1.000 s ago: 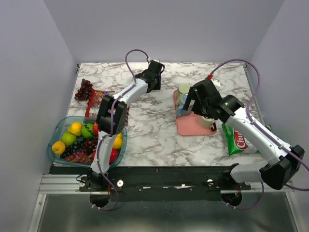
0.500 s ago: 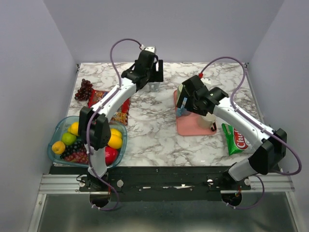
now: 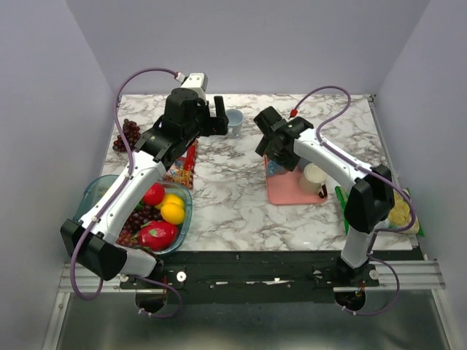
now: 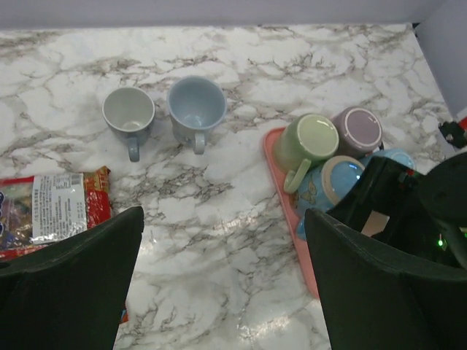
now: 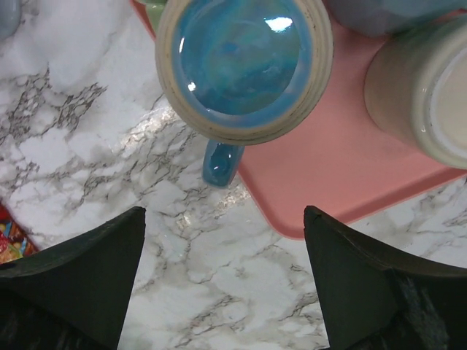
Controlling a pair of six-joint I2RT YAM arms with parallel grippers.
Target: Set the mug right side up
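On the pink tray [image 4: 283,191] several mugs stand upside down: a green one [image 4: 310,141], a mauve one [image 4: 357,129] and a blue mug with a tan base rim [image 5: 244,62], its handle [image 5: 221,162] hanging over the tray's edge. My right gripper [image 5: 222,211] [image 3: 264,142] hovers open just above that blue mug, with nothing between its fingers. A pale blue mug [image 4: 196,106] [image 3: 234,120] and a grey mug [image 4: 128,113] stand upright on the marble at the back. My left gripper [image 4: 222,219] [image 3: 217,117] is open and empty, high above the marble to the left of the tray.
A cream mug [image 3: 314,177] [image 5: 430,95] sits on the tray's right side. A bowl of fruit [image 3: 95,191] stands front left, with grapes [image 3: 128,135] and snack packets [image 3: 182,171] [image 4: 55,211] behind it. A chips bag [image 3: 400,215] lies at the right edge.
The left gripper has opened and drawn back to the left, leaving the pale blue mug upright at the back. The right arm has swung back and left, over the tray's left side.
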